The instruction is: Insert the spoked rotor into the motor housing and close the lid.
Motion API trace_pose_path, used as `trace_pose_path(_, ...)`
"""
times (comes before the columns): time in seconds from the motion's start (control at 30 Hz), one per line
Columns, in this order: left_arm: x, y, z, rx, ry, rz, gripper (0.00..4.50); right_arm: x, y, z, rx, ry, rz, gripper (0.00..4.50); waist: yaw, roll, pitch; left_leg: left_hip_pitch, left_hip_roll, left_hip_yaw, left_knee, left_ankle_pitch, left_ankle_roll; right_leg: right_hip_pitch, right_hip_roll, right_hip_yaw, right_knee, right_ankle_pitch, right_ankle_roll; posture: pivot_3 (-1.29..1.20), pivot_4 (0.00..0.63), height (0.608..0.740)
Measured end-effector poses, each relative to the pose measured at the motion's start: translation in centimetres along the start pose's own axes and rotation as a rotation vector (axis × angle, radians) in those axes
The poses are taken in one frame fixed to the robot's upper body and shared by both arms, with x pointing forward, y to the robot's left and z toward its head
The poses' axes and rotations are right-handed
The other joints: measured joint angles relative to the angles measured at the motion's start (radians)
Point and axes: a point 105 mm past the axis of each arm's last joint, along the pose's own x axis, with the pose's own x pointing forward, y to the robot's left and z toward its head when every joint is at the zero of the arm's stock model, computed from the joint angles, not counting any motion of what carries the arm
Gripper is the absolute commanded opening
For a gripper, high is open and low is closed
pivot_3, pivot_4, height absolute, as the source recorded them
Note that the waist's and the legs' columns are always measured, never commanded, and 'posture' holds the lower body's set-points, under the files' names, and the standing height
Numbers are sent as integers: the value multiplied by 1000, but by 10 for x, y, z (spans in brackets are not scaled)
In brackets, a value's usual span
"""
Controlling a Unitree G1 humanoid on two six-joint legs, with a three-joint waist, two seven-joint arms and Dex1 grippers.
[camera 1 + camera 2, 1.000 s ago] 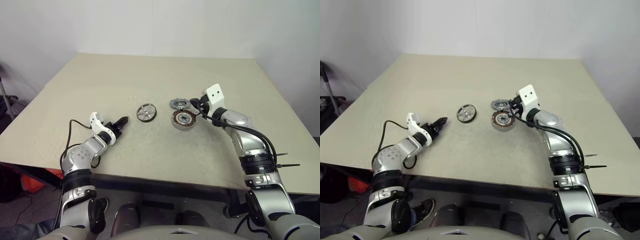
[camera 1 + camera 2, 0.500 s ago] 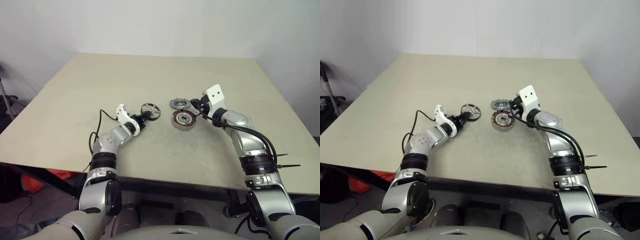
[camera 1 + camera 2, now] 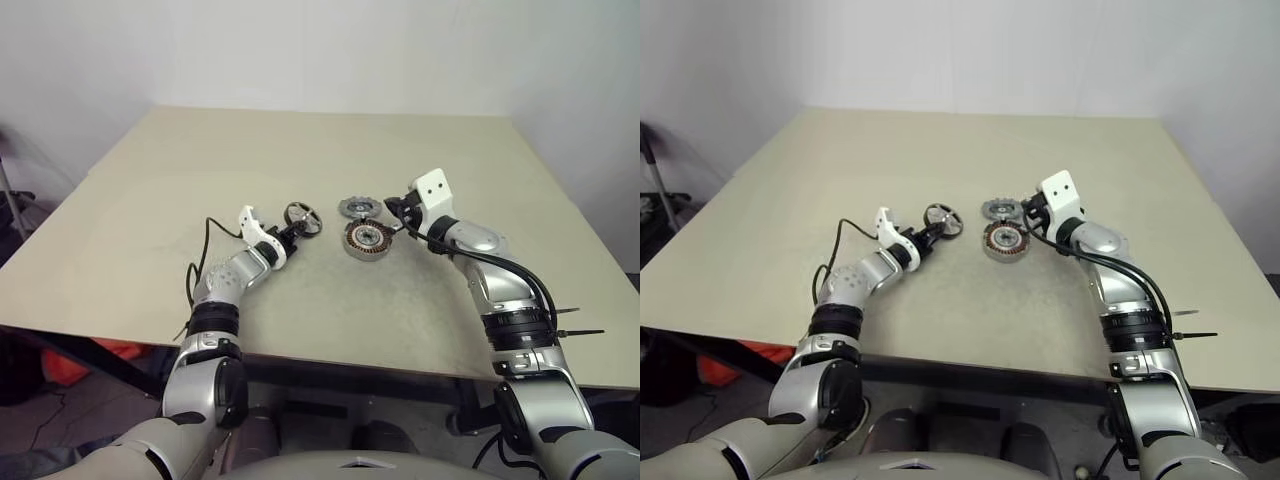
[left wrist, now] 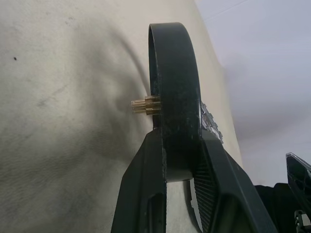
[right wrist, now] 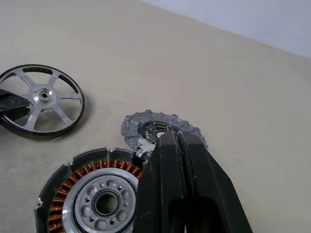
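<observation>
With our left gripper [image 3: 293,231] pinching the rotor [image 3: 303,218] by its rim and our right gripper [image 5: 179,145] pressed together, we should lift it level over the housing [image 3: 367,239].

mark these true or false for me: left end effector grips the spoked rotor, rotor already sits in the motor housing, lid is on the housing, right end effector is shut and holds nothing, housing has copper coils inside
1. The left end effector grips the spoked rotor: true, its fingers clamp the black rim.
2. The rotor sits inside the motor housing: false, it is apart from the housing, tilted up at the left end effector.
3. The lid covers the housing: false, it lies on the table beside it.
4. The right end effector is shut and holds nothing: true.
5. The housing has copper coils inside: true.
</observation>
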Motion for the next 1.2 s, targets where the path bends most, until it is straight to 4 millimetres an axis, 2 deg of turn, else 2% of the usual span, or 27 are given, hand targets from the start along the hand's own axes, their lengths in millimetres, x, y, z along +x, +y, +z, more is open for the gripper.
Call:
trace_pose_path(0.1, 0, 0, -1, -3, 3, -3, 424, -2, -5, -2, -5, 9, -18, 0, 0, 0, 0, 0, 0, 0, 0, 0, 0, 0, 0, 0, 0, 0, 0, 0, 0, 740)
trace_pose_path(0.27, -7, -10, -16, -95, 80, -113, 424, -25, -32, -26, -25, 105, -102, 0, 10, 0, 0, -2, -1, 0, 0, 0, 0, -1, 0, 0, -3, 0, 0, 0, 0, 740)
trace_pose_path(0.5, -9, -47, -23, -155, 147, -305, 424, -51, -59, -41, -34, 172, -194, 0, 18, -1, 1, -2, 0, 0, 0, 0, 0, -1, 0, 0, -3, 0, 0, 0, 0, 740)
trace_pose_path(0.6, -2, -63, -27, -121, 183, -338, 424, -54, -62, -40, -31, 169, -214, 0, 21, -1, 1, -2, 0, 0, 0, -1, 1, -1, 0, 0, -2, 0, 0, 0, 0, 740)
trace_pose_path(0.73, 11, -82, -44, -88, 257, -369, 424, -56, -58, -34, -44, 148, -213, 0, 24, -1, 1, -1, -1, 0, 0, 0, 1, 0, 0, 0, -3, 0, 0, 0, 0, 740)
trace_pose_path(1.0, 35, -76, -65, -48, 336, -275, 424, -62, -53, -39, -33, 160, -223, 0, 25, -1, 0, -2, -1, 0, 0, 1, 4, 0, 0, 0, -4, 1, 2, 0, 0, 740)
trace_pose_path(1.2, 36, -68, -75, -64, 368, -254, 424, -62, -51, -35, -31, 152, -222, 0, 27, -1, 0, -2, -1, 0, 0, 1, 4, 0, -1, 0, -5, 1, 2, 0, 0, 740)
